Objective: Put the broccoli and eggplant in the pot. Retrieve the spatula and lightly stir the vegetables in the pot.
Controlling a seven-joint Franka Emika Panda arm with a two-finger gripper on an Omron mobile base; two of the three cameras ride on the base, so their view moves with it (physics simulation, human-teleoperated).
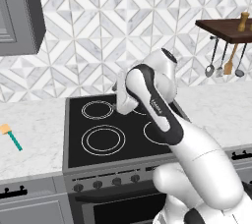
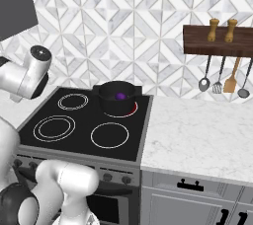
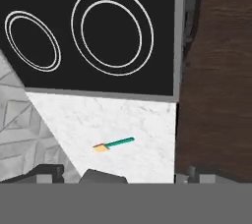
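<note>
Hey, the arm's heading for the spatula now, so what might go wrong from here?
1. The spatula lies flat on the marble counter, thin and small; the open gripper may pinch badly or push it along the surface.
2. It sits around the middle of the counter's depth, so only a hard push might send it to the floor.
3. The pot stands on a red-glowing burner across the stove; carrying the spatula there means a long swing that could bump the pot.

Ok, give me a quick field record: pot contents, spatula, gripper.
pot: on the stove's back right burner
in pot: eggplant visible; broccoli cannot be made out
spatula: lying flat on the marble counter left of the stove, not held
gripper: open, empty, above the stove, still well away from the spatula
</note>
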